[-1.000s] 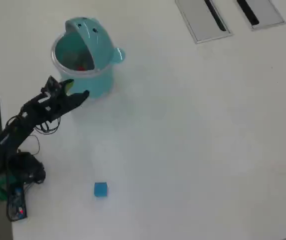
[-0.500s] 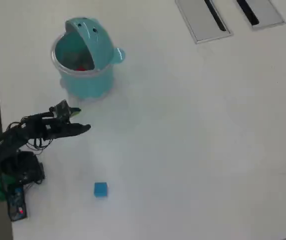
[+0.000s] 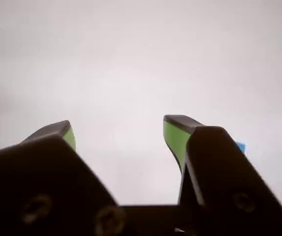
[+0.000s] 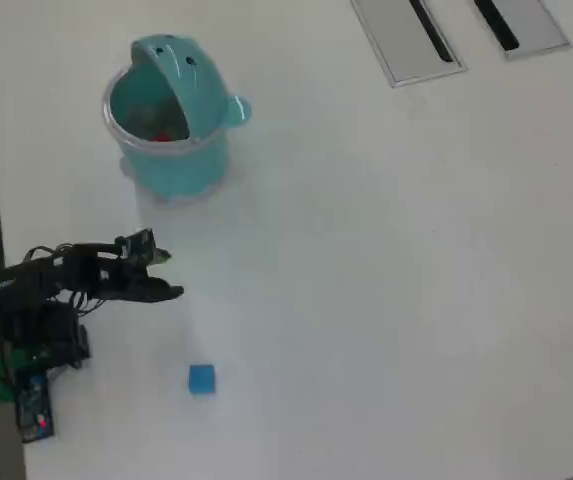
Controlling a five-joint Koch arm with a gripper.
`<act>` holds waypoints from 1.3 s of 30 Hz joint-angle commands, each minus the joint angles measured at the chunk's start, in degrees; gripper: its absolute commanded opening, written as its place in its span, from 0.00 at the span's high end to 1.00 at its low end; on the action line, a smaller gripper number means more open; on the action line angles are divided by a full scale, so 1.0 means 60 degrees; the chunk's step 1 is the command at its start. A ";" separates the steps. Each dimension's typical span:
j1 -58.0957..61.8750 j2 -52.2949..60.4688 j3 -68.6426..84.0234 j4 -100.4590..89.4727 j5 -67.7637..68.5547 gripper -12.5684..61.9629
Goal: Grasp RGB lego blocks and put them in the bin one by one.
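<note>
In the overhead view the bin stands at about ten o'clock on the table, its lid tipped back, and a red block shows inside; whether the yellow-green one is in there too I cannot tell. The blue block lies alone on the table at about seven o'clock, so by my judgement at least one block is in and this one is left. The gripper hovers between bin and blue block, near neither; in the wrist view its green-lined jaws are spread with nothing between them, and a sliver of the blue block peeks past the right jaw at about four o'clock. Room looks ample: bare table surrounds the block, the table's left edge runs close by the arm's base, and the grey plates at one o'clock are well apart.
</note>
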 commanded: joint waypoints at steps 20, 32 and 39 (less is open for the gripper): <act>0.3750 -0.2607 -0.1084 -0.0557 -0.2256 0.40; 0.5874 -0.4189 -0.1831 -0.0249 -0.4263 0.38; 0.5874 -0.4409 -0.1655 0.0337 -0.4277 0.38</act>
